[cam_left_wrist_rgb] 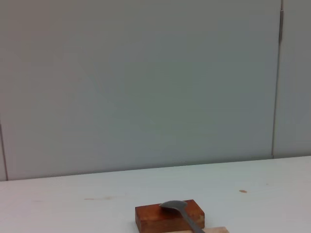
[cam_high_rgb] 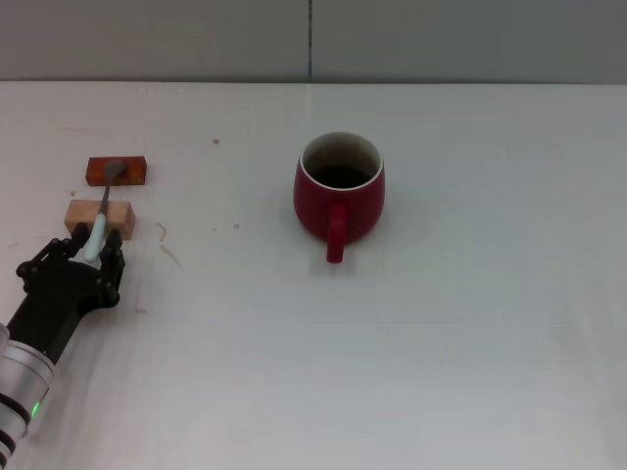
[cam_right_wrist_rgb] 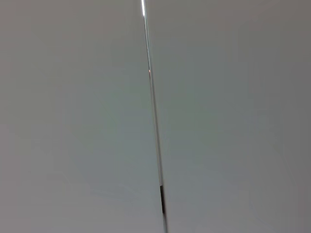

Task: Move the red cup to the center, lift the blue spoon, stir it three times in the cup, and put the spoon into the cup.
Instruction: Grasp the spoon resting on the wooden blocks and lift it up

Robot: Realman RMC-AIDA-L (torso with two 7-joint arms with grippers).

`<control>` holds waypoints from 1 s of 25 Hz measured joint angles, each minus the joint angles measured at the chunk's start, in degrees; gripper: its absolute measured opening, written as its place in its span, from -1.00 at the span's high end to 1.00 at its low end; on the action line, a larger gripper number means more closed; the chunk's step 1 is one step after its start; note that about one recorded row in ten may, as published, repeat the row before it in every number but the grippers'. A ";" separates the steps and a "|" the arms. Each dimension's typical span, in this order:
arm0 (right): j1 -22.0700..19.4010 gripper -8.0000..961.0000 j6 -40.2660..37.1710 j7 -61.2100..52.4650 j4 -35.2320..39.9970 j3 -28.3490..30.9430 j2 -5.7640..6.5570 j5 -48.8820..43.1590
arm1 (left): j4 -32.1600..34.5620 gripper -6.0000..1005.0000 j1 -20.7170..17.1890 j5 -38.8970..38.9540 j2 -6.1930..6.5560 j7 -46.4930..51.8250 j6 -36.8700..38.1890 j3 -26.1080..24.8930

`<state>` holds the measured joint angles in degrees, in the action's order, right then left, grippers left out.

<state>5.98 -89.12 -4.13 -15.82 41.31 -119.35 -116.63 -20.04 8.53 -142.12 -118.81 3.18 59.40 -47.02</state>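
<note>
The red cup (cam_high_rgb: 339, 196) stands upright near the table's middle, its handle pointing toward me. Far to the left, the blue spoon (cam_high_rgb: 100, 220) lies across two blocks. Its grey bowl (cam_left_wrist_rgb: 174, 206) rests on the orange-red block (cam_high_rgb: 117, 171), and its pale handle rests on the tan block (cam_high_rgb: 98, 216). My left gripper (cam_high_rgb: 94, 253) is low at the near end of the handle, open, with a finger on each side of it. The right gripper is out of view; its wrist view shows only a grey wall.
The white table (cam_high_rgb: 441, 343) stretches from the cup to the right and toward me. A grey wall with a vertical seam (cam_high_rgb: 311, 39) stands behind the table. A few small marks dot the surface near the blocks.
</note>
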 joint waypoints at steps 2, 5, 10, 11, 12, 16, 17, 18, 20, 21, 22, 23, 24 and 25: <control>0.00 -0.72 0.00 0.00 0.00 0.00 0.00 0.00 | 0.00 0.13 0.00 0.00 0.00 0.05 0.00 -0.05; 0.00 -0.72 0.02 0.00 0.00 0.00 0.00 0.00 | 0.00 0.24 0.00 0.01 -0.06 0.05 0.00 -0.14; 0.00 -0.72 0.05 0.00 0.00 0.00 0.00 0.00 | 0.00 0.31 0.00 0.00 -0.05 0.11 0.00 -0.18; 0.00 -0.72 0.05 0.00 0.00 0.00 0.00 0.00 | 0.00 0.32 0.00 0.00 -0.05 0.11 0.00 -0.18; 0.00 -0.72 0.06 0.00 0.00 0.00 0.00 0.00 | 0.00 0.33 0.00 0.00 -0.01 0.14 0.00 -0.18; 0.00 -0.72 0.08 0.00 0.02 0.00 0.00 0.00 | -0.05 0.39 0.00 0.00 0.00 0.16 0.01 -0.18; 0.00 -0.72 0.09 0.00 0.06 0.00 0.00 0.00 | -0.11 0.40 0.00 0.00 0.00 0.17 0.01 -0.19; 0.00 -0.72 0.09 0.00 0.08 0.00 0.00 0.00 | -0.20 0.41 -0.02 0.01 0.00 0.16 0.01 -0.17; -0.02 -0.72 0.09 0.00 0.09 0.00 0.00 0.00 | -0.31 0.44 -0.06 0.05 0.03 -0.07 0.02 -0.09; -0.07 -0.72 0.09 0.00 0.12 0.00 0.00 0.00 | -0.38 0.45 -0.10 0.07 0.07 -0.25 0.05 -0.06; -0.07 -0.72 0.09 0.00 0.12 0.00 0.00 0.00 | -0.38 0.46 -0.10 0.07 0.07 -0.25 0.05 -0.06; -0.08 -0.72 0.09 0.00 0.15 0.00 0.00 0.00 | -0.45 0.47 -0.15 0.08 0.08 -0.31 0.09 -0.14; -0.08 -0.72 0.09 0.00 0.15 0.00 0.00 0.00 | -0.48 0.49 -0.17 0.09 0.08 -0.31 0.13 -0.17; -0.09 -0.72 0.09 0.00 0.19 0.00 0.00 0.00 | -0.58 0.50 -0.23 0.10 0.08 -0.31 0.19 -0.19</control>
<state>5.89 -89.03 -4.13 -15.63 41.31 -119.35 -116.63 -20.63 8.30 -142.03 -118.73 2.87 59.59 -47.20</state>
